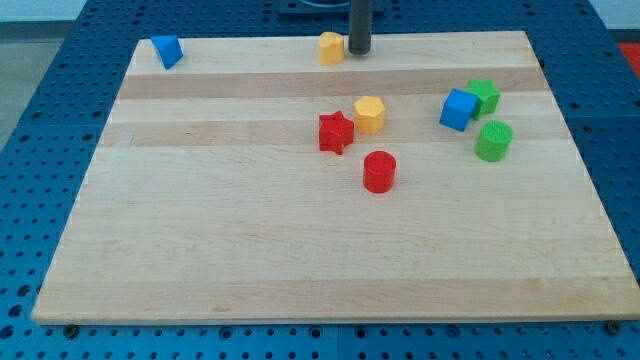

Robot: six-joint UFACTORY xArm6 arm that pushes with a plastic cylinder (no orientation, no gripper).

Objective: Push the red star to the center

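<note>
The red star point(336, 132) lies on the wooden board point(250, 250), a little above and right of the board's middle. A yellow hexagonal block point(369, 114) sits touching or nearly touching its upper right. A red cylinder point(379, 171) stands just below and to the right of the star. My tip point(359, 51) is at the view's top edge of the board, well above the star, right beside a yellow block point(331, 47) on its left.
A blue block point(166, 50) lies at the top left corner. At the right stand a blue cube point(458, 109), a green block point(484, 95) behind it and a green cylinder point(493, 141) below. A blue pegboard table surrounds the board.
</note>
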